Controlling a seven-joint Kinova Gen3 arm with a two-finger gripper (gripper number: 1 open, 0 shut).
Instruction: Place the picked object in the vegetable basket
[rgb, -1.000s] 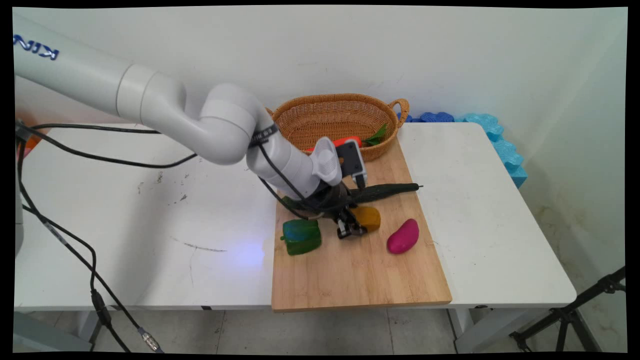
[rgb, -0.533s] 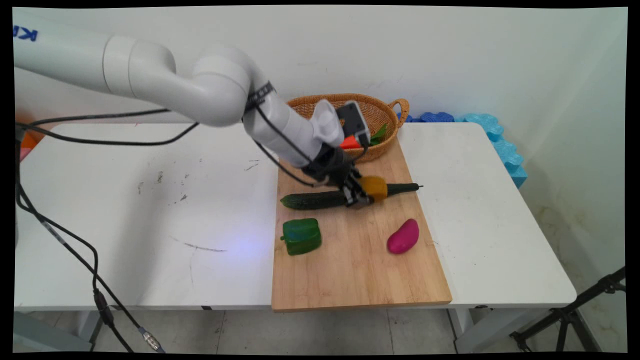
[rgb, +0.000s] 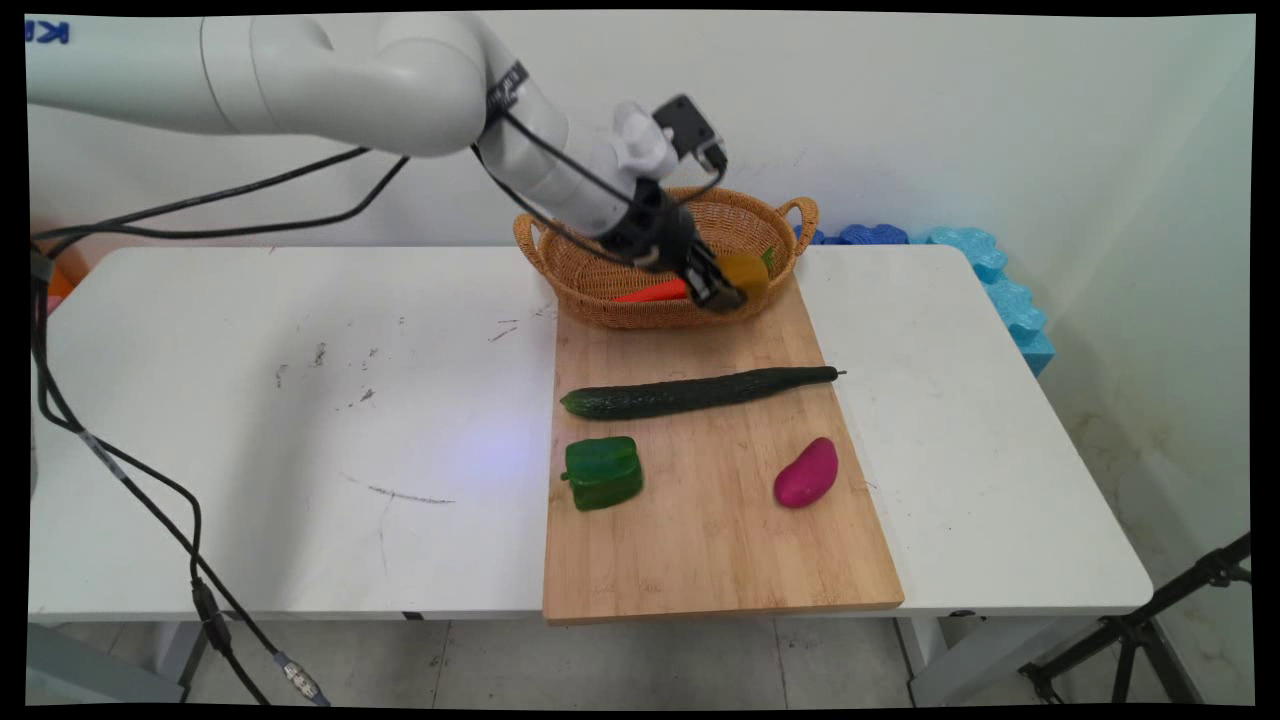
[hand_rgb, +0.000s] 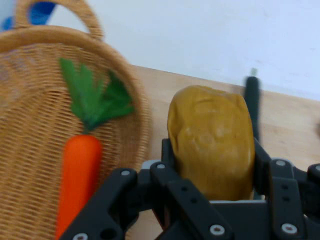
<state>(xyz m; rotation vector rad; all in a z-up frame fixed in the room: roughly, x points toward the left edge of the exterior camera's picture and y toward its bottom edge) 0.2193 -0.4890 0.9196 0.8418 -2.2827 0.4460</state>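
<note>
Gripper (rgb: 722, 290) is raised off the counter (rgb: 300, 400), over the front rim of the wicker basket (rgb: 600, 285) at the counter's 12 o'clock edge. The fingers (hand_rgb: 167, 165) are clamped on a mustard-yellow potato-shaped piece (rgb: 745, 272), one finger on each side of it. In the hand view the yellow piece (hand_rgb: 210, 140) sits upright between the two fingers, held clear of the surface below.

The basket holds an orange carrot (rgb: 655, 291) with green leaves (rgb: 766, 260). In the hand view the carrot (hand_rgb: 77, 180) lies at 9 o'clock of the held piece, inside the basket wall (hand_rgb: 30, 150), its leaves (hand_rgb: 92, 97) pointing toward 12 o'clock of that picture. The held piece hangs just at the basket's rim, on the side toward the cutting board; whether it is inside or outside the rim cannot be told.

A wooden cutting board (rgb: 700, 560) lies on the counter at 6 o'clock of the basket, touching its base. On it:
- a long dark green cucumber (rgb: 700, 390) lying crosswise near the far end; its tip (hand_rgb: 252, 107) shows behind the held piece in the hand view
- a green bell pepper (rgb: 602, 472) at 7 o'clock of the cucumber, near the board's left edge
- a magenta oval piece (rgb: 806, 473) at 3 o'clock of the pepper, well apart from it

Blue foam pieces (rgb: 985, 270) lie along the wall at 3 o'clock of the basket.
</note>
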